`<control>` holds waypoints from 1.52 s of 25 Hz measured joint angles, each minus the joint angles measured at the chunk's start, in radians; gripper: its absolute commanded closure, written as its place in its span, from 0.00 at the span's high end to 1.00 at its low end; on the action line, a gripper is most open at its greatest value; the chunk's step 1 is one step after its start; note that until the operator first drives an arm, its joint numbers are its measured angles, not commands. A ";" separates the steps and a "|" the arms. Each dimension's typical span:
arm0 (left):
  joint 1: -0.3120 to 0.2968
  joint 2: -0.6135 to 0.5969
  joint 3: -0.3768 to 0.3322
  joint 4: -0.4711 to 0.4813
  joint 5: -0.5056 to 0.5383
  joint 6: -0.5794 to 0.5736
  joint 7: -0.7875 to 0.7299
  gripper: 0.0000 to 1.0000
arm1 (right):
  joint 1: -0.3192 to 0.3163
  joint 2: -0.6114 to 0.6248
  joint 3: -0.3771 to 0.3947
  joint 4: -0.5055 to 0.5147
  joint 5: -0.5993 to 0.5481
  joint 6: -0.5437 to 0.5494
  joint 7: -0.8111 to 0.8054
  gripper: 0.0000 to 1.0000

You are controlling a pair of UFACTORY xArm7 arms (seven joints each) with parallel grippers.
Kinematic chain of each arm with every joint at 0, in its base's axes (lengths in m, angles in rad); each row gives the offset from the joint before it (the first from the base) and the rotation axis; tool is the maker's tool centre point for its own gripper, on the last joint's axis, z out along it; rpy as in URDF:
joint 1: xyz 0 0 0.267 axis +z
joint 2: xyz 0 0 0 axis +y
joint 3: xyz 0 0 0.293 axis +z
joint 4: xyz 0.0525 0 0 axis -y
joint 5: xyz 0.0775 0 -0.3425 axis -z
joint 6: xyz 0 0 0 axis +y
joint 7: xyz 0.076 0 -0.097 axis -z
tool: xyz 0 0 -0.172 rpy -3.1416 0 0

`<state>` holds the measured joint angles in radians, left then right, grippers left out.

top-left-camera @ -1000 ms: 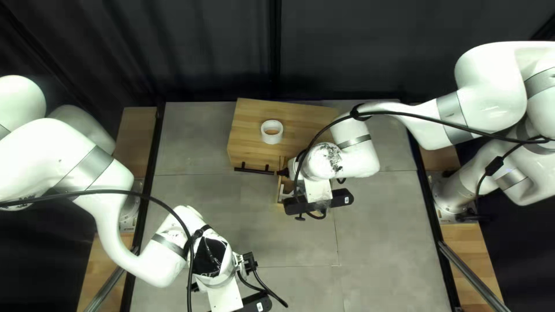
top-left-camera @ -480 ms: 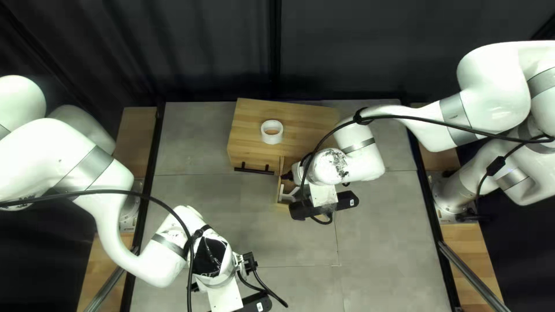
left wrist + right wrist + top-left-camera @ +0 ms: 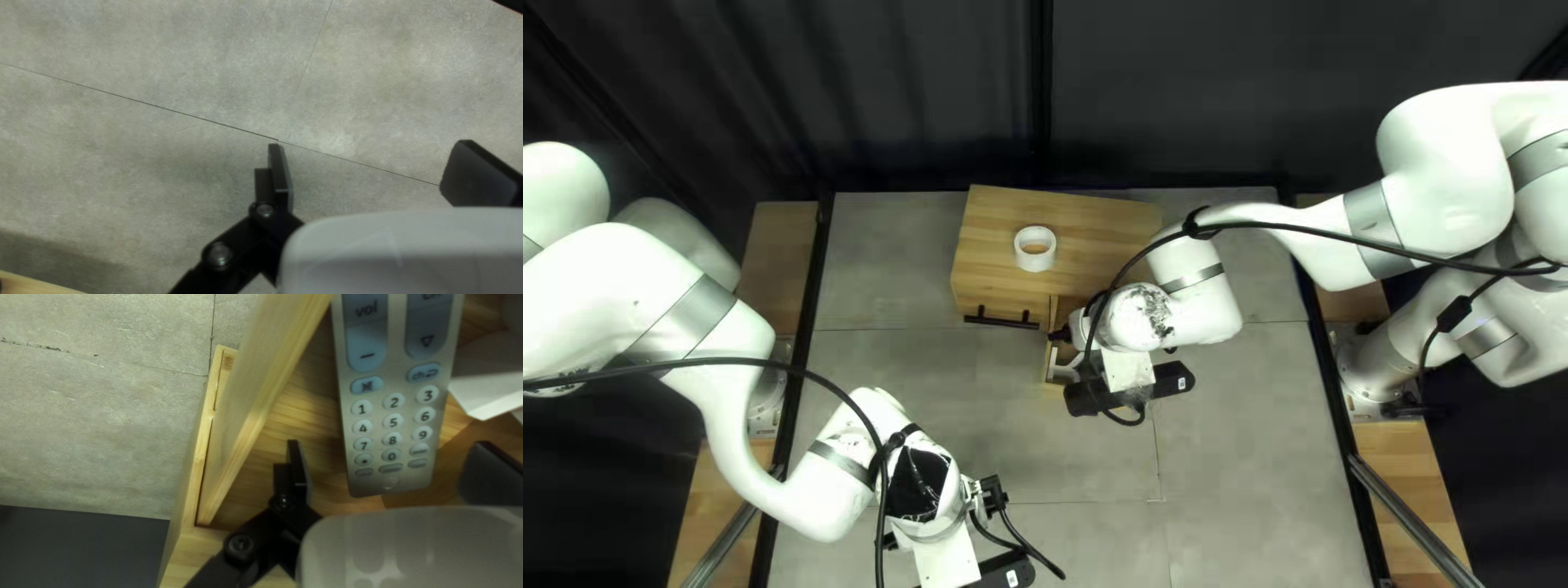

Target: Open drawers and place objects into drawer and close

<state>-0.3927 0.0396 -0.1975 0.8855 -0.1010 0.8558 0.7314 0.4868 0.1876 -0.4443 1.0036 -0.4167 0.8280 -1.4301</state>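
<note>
while left hand (image 3: 993,493) and right hand (image 3: 1059,334) gape wide — one remote (image 3: 391,422), one open drawer (image 3: 1050,357)

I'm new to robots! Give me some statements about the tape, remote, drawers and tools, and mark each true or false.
1. The tape roll sits on the wooden cabinet. True.
2. The remote lies on top of the cabinet. False: the remote lies in the open drawer.
3. The right tool is gripping the remote. False: the right tool stands open.
4. The left tool is open, holding nothing. True.
5. The closed drawer has a black handle. True.
</note>
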 measured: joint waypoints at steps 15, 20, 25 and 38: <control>0.000 0.000 0.000 0.000 0.000 0.000 0.000 1.00 | -0.001 -0.037 -0.005 0.006 -0.003 0.049 -0.003 0.07; 0.000 0.000 0.000 0.000 0.000 0.000 0.000 1.00 | 0.008 -0.081 -0.006 0.027 -0.022 0.127 0.013 0.07; 0.000 0.000 0.000 0.000 0.000 0.000 0.000 1.00 | 0.012 -0.081 -0.005 0.018 -0.025 0.129 0.041 0.79; 0.000 0.000 0.000 0.000 0.000 0.000 0.000 1.00 | 0.031 -0.084 0.011 0.024 -0.031 0.155 0.049 1.00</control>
<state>-0.3927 0.0396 -0.1975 0.8855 -0.1010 0.8558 0.7314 0.5178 0.1039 -0.4335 1.0279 -0.4477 0.9834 -1.3806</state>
